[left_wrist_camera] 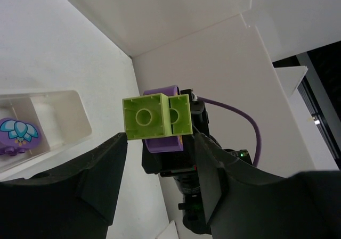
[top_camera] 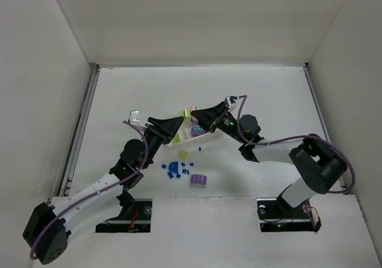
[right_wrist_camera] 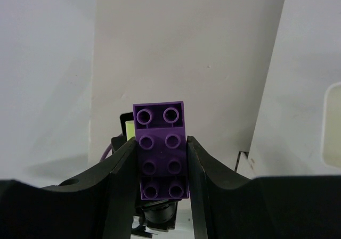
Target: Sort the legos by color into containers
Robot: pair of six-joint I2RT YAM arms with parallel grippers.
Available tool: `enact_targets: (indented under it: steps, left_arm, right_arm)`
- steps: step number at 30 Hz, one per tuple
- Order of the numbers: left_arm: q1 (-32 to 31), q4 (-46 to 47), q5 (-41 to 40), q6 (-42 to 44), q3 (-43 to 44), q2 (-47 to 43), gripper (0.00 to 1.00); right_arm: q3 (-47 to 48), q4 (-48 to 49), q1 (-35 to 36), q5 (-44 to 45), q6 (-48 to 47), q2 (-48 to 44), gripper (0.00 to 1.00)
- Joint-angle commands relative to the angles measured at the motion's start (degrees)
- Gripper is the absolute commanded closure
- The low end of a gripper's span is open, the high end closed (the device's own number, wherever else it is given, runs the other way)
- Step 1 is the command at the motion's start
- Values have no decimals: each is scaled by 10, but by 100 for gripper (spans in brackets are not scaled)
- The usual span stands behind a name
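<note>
My right gripper [right_wrist_camera: 160, 140] is shut on a purple eight-stud brick [right_wrist_camera: 161, 151] and holds it in the air over the white tray [top_camera: 179, 139]. A yellow-green brick [left_wrist_camera: 157, 116] is stuck to that purple brick [left_wrist_camera: 162, 142]. My left gripper [left_wrist_camera: 161, 140] is open, its fingers [left_wrist_camera: 101, 175] either side of the pair, just short of it and not gripping. In the top view the two grippers meet tip to tip, left [top_camera: 179, 122] and right [top_camera: 200, 114]. A purple piece with a blue flower print [left_wrist_camera: 16, 135] lies in one tray compartment [left_wrist_camera: 58, 116].
On the table before the tray lie a yellow-green piece [top_camera: 183, 154], a blue fan-shaped piece [top_camera: 173, 168], several tiny blue bits [top_camera: 186, 172] and a purple block [top_camera: 199, 179]. White walls enclose the table on three sides.
</note>
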Motion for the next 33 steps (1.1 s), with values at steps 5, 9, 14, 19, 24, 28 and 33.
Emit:
enact_targets:
  steps: [5, 9, 14, 19, 24, 28, 33]
  left_arm:
    - [15, 58, 5, -7, -3, 12, 53]
    - [19, 64, 5, -4, -1, 16, 59]
    - [19, 80, 13, -3, 0, 29, 68]
    - [23, 76, 16, 7, -2, 21, 83]
    - [45, 20, 19, 20, -6, -15, 88]
    - [65, -52, 23, 28, -5, -50, 90]
    - [80, -76, 30, 33, -9, -80, 90]
  right_arm:
    - [6, 124, 18, -16, 46, 25, 78]
    - [6, 130, 20, -16, 52, 31, 78]
    - [11, 134, 27, -22, 59, 49, 78]
    - [2, 150, 26, -22, 64, 55, 78]
    - [-21, 147, 4, -23, 55, 29, 78]
    - [-39, 140, -17, -30, 48, 12, 78]
    - [-47, 141, -28, -37, 44, 11, 78]
